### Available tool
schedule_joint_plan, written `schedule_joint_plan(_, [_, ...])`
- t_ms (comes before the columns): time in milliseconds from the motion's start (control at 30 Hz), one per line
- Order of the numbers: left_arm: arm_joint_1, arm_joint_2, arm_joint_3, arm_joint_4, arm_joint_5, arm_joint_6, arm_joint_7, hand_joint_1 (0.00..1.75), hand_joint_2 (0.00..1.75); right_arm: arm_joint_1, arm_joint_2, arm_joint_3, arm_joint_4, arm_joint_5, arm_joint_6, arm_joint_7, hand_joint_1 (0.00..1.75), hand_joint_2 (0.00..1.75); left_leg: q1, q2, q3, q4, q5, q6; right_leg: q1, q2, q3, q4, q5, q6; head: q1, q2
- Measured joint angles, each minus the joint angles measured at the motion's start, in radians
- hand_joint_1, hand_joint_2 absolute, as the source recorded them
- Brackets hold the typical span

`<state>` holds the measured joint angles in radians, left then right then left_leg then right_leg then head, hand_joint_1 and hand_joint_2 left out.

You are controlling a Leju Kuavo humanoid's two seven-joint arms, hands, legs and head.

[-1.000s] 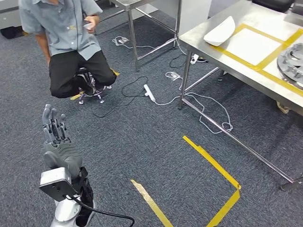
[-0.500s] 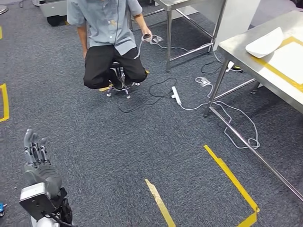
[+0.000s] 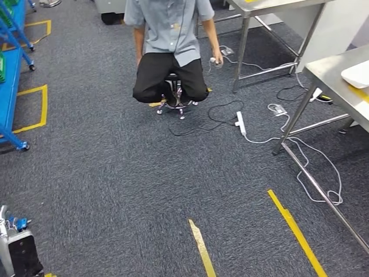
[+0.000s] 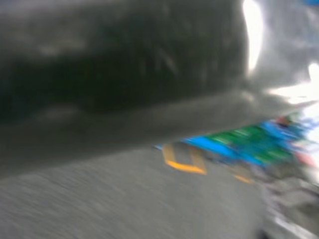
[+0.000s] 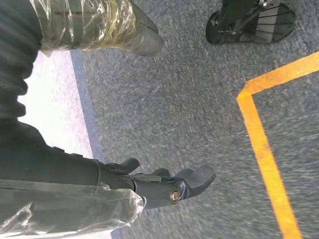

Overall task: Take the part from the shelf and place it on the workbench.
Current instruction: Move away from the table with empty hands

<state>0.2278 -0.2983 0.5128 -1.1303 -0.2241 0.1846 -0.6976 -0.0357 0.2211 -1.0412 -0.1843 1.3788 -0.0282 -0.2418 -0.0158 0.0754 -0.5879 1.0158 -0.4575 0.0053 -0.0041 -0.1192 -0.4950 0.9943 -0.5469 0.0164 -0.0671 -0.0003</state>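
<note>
Blue metal shelf (image 3: 8, 86) not reached; right hand (image 5: 165, 184) hangs loose, empty; left hand's state unreadable; part unfetched.

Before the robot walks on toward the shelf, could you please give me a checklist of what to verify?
1. Right hand free: ok, fingers apart, nothing held.
2. Left hand free: cannot tell, its wrist view is blurred.
3. Blue metal shelf in sight: ok, at the head view's left edge.
4. Part on that shelf: cannot tell.
5. Floor ahead: not ok, a person in a grey shirt sits there, and a white power strip lies on the carpet with its cables.
</note>
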Motion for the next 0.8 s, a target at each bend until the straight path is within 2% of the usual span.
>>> schedule_joint_plan(67, [-0.025,0.024,0.052,0.113,-0.007,0.017,0.0,0.0,0.0,-0.006,0.001,-0.003,0.0,0.0,0.0,-0.001,0.0,1.75,0.001,-0.024,0.002,-0.009,0.001,0.011,-0.001,-0.015,0.012,-0.003,-0.008,0.009,0.0,0.0])
schedule_joint_plan(100, [-0.037,0.035,0.077,0.172,-0.01,0.023,0.0,0.0,0.0,-0.009,0.002,-0.004,0.0,0.001,-0.001,-0.002,0.0,1.75,0.003,-0.035,0.005,-0.014,0.003,0.017,-0.002,0.003,0.013,0.007,-0.018,0.013,0.002,0.0])
schedule_joint_plan(133, [-0.053,0.045,0.102,0.232,-0.015,0.033,0.0,0.0,0.0,-0.01,0.002,-0.006,0.0,0.0,-0.002,-0.001,0.0,1.75,0.006,-0.047,0.008,-0.018,0.007,0.023,-0.003,0.031,0.003,0.036,-0.038,0.016,0.004,0.0])
schedule_joint_plan(200, [-0.086,0.061,0.139,0.341,-0.028,0.064,0.0,0.0,0.0,-0.008,0.003,-0.01,0.0,-0.001,-0.005,0.003,0.0,1.75,0.009,-0.073,0.009,-0.021,0.009,0.03,-0.005,0.095,-0.057,0.156,-0.096,0.019,0.009,0.0])
schedule_joint_plan(233, [-0.102,0.068,0.154,0.396,-0.035,0.08,0.001,0.0,0.0,-0.006,0.003,-0.012,0.0,-0.001,-0.007,0.006,0.0,1.75,0.009,-0.088,0.008,-0.021,0.009,0.031,-0.006,0.109,-0.095,0.225,-0.12,0.019,0.009,0.0])
schedule_joint_plan(267, [-0.117,0.077,0.168,0.453,-0.041,0.091,0.003,0.0,0.0,-0.004,0.003,-0.014,0.0,-0.001,-0.01,0.01,0.0,1.75,0.008,-0.104,0.008,-0.021,0.009,0.032,-0.005,0.115,-0.125,0.271,-0.127,0.018,0.009,0.0])
schedule_joint_plan(300, [-0.131,0.085,0.182,0.509,-0.047,0.1,0.006,0.0,0.0,-0.003,0.003,-0.015,0.0,-0.001,-0.012,0.013,0.0,1.75,0.007,-0.12,0.01,-0.021,0.008,0.032,-0.005,0.118,-0.139,0.283,-0.115,0.018,0.01,0.0])
schedule_joint_plan(333, [-0.143,0.092,0.195,0.561,-0.051,0.107,0.01,0.0,0.0,-0.003,0.003,-0.016,0.0,-0.001,-0.014,0.015,0.0,1.75,0.007,-0.135,0.012,-0.02,0.008,0.032,-0.005,0.121,-0.135,0.254,-0.082,0.017,0.009,0.0])
schedule_joint_plan(367, [-0.153,0.098,0.207,0.606,-0.054,0.111,0.018,0.0,0.0,-0.003,0.003,-0.017,0.0,-0.001,-0.016,0.017,0.0,1.75,0.008,-0.15,0.014,-0.02,0.007,0.03,-0.006,0.132,-0.115,0.194,-0.038,0.015,0.01,0.0])
schedule_joint_plan(400, [-0.162,0.102,0.216,0.642,-0.055,0.114,0.033,0.0,0.0,-0.003,0.003,-0.017,0.0,-0.001,-0.016,0.018,0.0,1.75,0.008,-0.163,0.016,-0.019,0.006,0.028,-0.009,0.158,-0.089,0.129,0.0,0.013,0.009,0.0])
schedule_joint_plan(433, [-0.173,0.107,0.227,0.675,-0.056,0.116,0.058,0.0,0.0,-0.003,0.003,-0.017,0.0,-0.001,-0.017,0.019,0.0,1.75,0.008,-0.175,0.014,-0.016,0.005,0.025,-0.012,0.185,-0.067,0.068,0.025,0.012,0.009,0.0])
schedule_joint_plan(467, [-0.183,0.11,0.237,0.705,-0.058,0.119,0.092,0.0,0.0,-0.003,0.003,-0.018,0.0,-0.002,-0.018,0.019,0.0,1.75,0.008,-0.187,0.01,-0.014,0.005,0.02,-0.014,0.208,-0.051,0.031,0.036,0.01,0.009,0.0])
schedule_joint_plan(500, [-0.191,0.113,0.248,0.732,-0.062,0.126,0.128,0.0,0.0,-0.003,0.004,-0.02,0.0,-0.003,-0.018,0.019,0.0,1.75,0.01,-0.199,0.005,-0.013,0.007,0.014,-0.015,0.221,-0.043,0.016,0.034,0.008,0.008,0.0])
schedule_joint_plan(567, [-0.198,0.116,0.266,0.775,-0.073,0.145,0.183,0.0,0.0,-0.006,0.006,-0.024,0.001,-0.004,-0.022,0.017,0.0,1.75,0.015,-0.22,-0.003,-0.012,0.011,0.001,-0.014,0.203,-0.035,0.008,0.035,0.0,0.008,0.0])
schedule_joint_plan(600, [-0.199,0.116,0.273,0.791,-0.078,0.152,0.198,0.0,0.0,-0.007,0.007,-0.027,0.001,-0.004,-0.024,0.016,0.0,1.75,0.014,-0.209,-0.007,-0.005,0.006,-0.005,-0.015,0.191,-0.031,0.004,0.037,-0.005,0.007,0.0])
schedule_joint_plan(633, [-0.202,0.116,0.279,0.804,-0.082,0.156,0.206,0.0,0.0,-0.006,0.007,-0.029,0.0,-0.005,-0.026,0.015,0.0,1.75,0.014,-0.185,-0.018,0.019,-0.01,-0.01,-0.015,0.175,-0.027,-0.001,0.039,-0.011,0.004,0.0])
schedule_joint_plan(700, [-0.212,0.114,0.286,0.824,-0.094,0.158,0.215,0.0,0.0,-0.004,0.008,-0.034,0.0,-0.007,-0.028,0.013,0.0,1.75,0.014,-0.12,-0.067,0.123,-0.068,-0.02,-0.012,0.14,-0.021,-0.006,0.037,-0.019,-0.002,0.0])
schedule_joint_plan(733, [-0.217,0.114,0.288,0.833,-0.102,0.158,0.218,0.0,0.0,-0.003,0.009,-0.036,0.0,-0.007,-0.029,0.013,0.0,1.75,0.016,-0.1,-0.1,0.188,-0.097,-0.024,-0.01,0.121,-0.02,-0.006,0.035,-0.021,-0.004,0.0])
schedule_joint_plan(767, [-0.22,0.114,0.288,0.841,-0.111,0.158,0.22,0.0,0.0,-0.002,0.009,-0.038,0.0,-0.008,-0.029,0.013,0.0,1.75,0.019,-0.091,-0.125,0.238,-0.114,-0.027,-0.009,0.103,-0.019,-0.006,0.033,-0.022,-0.004,0.0])
schedule_joint_plan(800, [-0.221,0.114,0.288,0.847,-0.118,0.158,0.222,0.0,0.0,-0.002,0.009,-0.039,0.0,-0.008,-0.029,0.013,0.0,1.75,0.022,-0.086,-0.135,0.261,-0.114,-0.03,-0.008,0.087,-0.017,-0.006,0.03,-0.022,-0.004,0.0])
